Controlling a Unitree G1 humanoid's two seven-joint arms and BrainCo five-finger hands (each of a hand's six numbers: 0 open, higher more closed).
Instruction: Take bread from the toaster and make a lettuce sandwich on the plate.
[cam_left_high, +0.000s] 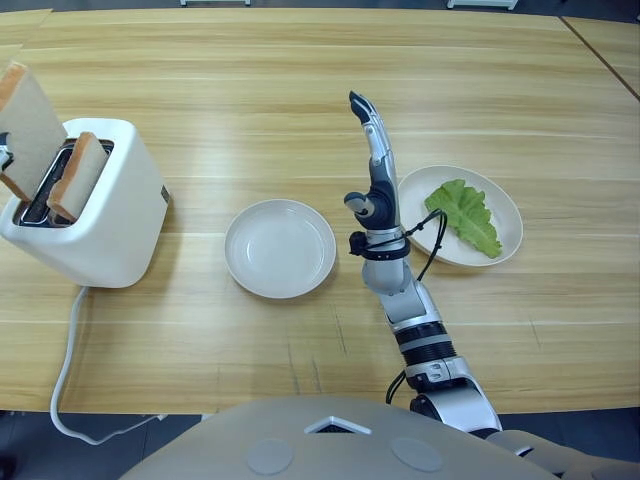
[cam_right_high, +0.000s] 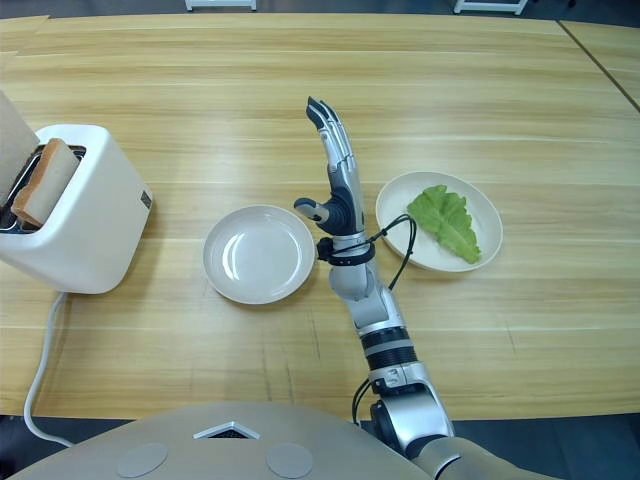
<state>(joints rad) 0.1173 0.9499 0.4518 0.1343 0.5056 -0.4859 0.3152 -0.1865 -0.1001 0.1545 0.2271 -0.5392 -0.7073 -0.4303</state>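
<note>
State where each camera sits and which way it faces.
Left eye view: on the head, facing forward and down at the table; the right hand and its arm rise right of centre.
Right eye view: beside it, facing the same way; everything sits further left in frame.
Shared: toaster, empty plate, lettuce, right hand.

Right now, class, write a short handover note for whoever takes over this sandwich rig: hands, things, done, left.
Right hand: open, fingers straight, held up between the empty plate and the lettuce plate.
Left hand: a sliver at the edge by the raised slice; grip unclear.
Second slice sits in the toaster. The lettuce lies on its plate.
Done: nothing plated. Left: both slices, lettuce.
</note>
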